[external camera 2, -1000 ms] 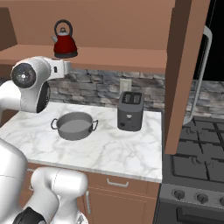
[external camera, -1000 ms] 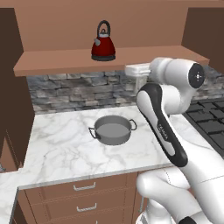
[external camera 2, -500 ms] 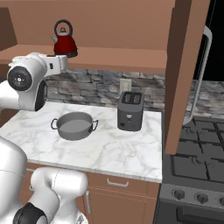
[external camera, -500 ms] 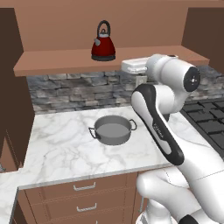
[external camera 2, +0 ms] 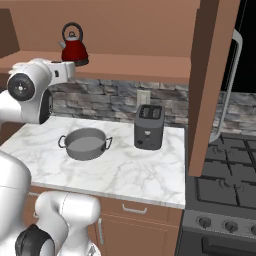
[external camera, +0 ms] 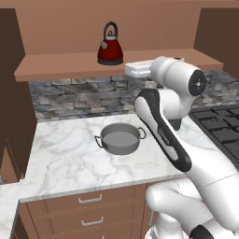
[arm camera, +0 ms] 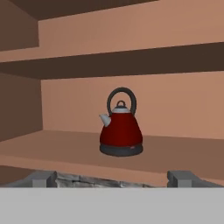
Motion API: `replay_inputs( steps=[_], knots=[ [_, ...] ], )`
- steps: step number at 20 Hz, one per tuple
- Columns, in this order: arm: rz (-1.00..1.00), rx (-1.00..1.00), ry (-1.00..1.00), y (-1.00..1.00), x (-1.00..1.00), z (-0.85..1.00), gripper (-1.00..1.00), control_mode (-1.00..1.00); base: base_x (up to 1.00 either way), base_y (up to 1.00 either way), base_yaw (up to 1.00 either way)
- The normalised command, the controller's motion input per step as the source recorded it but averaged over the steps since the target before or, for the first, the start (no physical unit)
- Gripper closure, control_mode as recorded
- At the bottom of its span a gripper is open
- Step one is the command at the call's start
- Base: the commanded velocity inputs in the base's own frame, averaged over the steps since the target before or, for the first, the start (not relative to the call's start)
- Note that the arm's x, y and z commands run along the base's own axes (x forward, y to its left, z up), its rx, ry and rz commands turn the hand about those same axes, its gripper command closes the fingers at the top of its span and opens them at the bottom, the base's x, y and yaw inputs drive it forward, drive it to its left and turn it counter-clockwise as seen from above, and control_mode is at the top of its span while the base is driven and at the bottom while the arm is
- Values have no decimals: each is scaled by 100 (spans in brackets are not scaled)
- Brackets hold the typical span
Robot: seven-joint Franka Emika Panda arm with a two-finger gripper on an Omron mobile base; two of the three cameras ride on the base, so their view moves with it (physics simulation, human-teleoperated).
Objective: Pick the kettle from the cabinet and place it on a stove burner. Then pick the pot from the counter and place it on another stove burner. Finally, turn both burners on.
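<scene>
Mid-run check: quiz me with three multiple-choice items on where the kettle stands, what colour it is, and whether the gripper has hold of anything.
1. Where does the kettle stand?
A. On a stove burner
B. On the cabinet shelf
C. On the counter beside the pot

2. What colour is the kettle's body?
A. Red
B. Grey
C. White

3. What is the state of the gripper?
A. Shut on the kettle
B. Shut on the pot
C. Open and holding nothing

Answers:
1 B: it sits upright on the brown shelf board, above the counter.
2 A: the body is glossy red under a black arched handle.
3 C: in the hand view the two fingertips stand wide apart, short of the kettle; the pot lies untouched on the counter.
</scene>
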Motion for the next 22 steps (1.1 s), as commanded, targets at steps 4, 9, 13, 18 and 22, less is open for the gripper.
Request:
replay_inputs(
  steps=[4,9,13,18,22],
  knots=[
    [0,0,0,0,7,0,-100,-100,0,0,0],
    [0,0,0,4,16,0,-100,-100,0,0,0],
    [0,0,0,15,31,0,-100,-100,0,0,0],
    [0,0,0,14,31,0,-100,-100,0,0,0],
    [-2,0,8,0,40,8,-100,-100,0,0,0]
  ],
)
